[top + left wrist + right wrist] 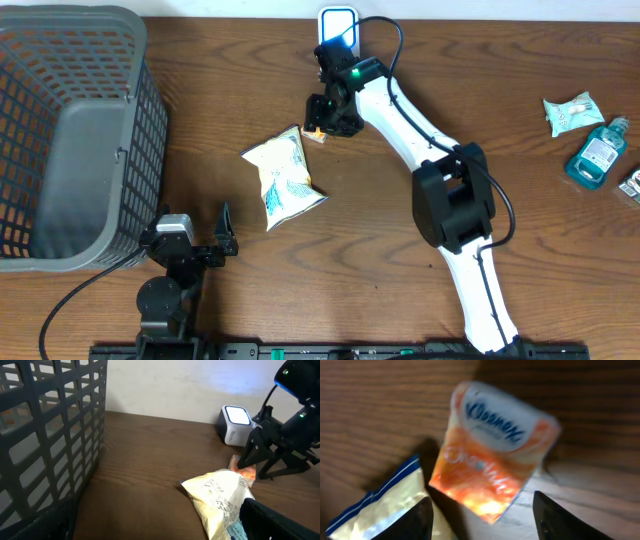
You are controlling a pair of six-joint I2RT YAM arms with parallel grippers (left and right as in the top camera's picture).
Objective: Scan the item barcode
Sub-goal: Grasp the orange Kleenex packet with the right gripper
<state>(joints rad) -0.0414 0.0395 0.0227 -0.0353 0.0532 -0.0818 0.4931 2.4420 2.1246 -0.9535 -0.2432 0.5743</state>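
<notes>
A small orange-and-white packet lies on the wooden table just below the white scanner, whose top glows blue. My right gripper hovers right over the packet. Its jaws are open, one on each side of the packet's lower corner, and neither touches it. My left gripper rests open near the front edge with nothing between its fingers. The packet also shows in the left wrist view, under the right arm.
A yellow-white snack bag lies beside the packet, its edge close to my right gripper's left finger. A grey mesh basket fills the left side. A teal bottle and a tissue pack sit far right.
</notes>
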